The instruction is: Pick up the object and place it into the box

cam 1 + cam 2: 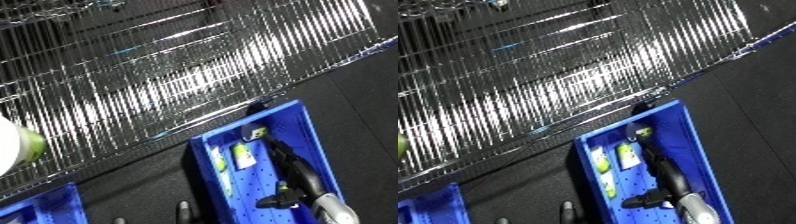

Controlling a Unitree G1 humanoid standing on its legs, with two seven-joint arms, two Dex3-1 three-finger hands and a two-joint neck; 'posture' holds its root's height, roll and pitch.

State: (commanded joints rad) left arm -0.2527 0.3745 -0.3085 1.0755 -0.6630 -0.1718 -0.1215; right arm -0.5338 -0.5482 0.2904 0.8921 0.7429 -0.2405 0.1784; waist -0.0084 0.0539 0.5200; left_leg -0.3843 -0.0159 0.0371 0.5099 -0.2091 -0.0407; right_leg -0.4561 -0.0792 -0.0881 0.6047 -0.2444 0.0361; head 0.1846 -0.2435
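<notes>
My right hand (293, 172) reaches into the blue bin (313, 131) at the lower right, fingers stretched toward its far end and the thumb out to the left; it holds nothing. A small green and white item (258, 133) lies just beyond the fingertips. A white and green packet (243, 156) and a green item (219, 162) lie left of the hand on the bin floor. My left hand (184, 210) is out of view.
A shiny wire rack (178, 75) runs slantwise across the upper half. A white and green object (13, 145) sits at the left edge on it. A second blue bin (49, 207) shows at the lower left. Dark floor (364, 85) lies to the right.
</notes>
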